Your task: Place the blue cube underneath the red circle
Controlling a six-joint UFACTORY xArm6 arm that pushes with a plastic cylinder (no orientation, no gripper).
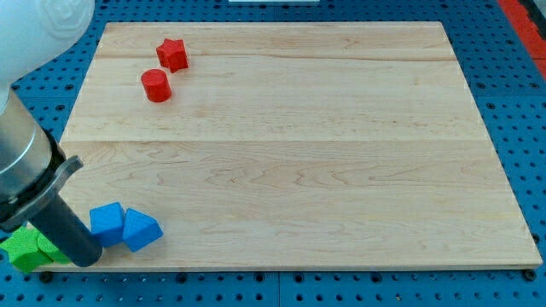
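The rod has no jaws; my tip (85,258) touches the blue cube (107,223) at the desk's (299,170) seven o'clock corner, well apart from the red circle (156,86) at eleven o'clock.

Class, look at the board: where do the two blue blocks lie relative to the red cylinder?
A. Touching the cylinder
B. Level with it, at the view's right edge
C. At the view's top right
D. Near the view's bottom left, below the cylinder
D: the blue cube and the other blue block sit side by side near the board's bottom-left corner, far below the red cylinder, right beside my tip.
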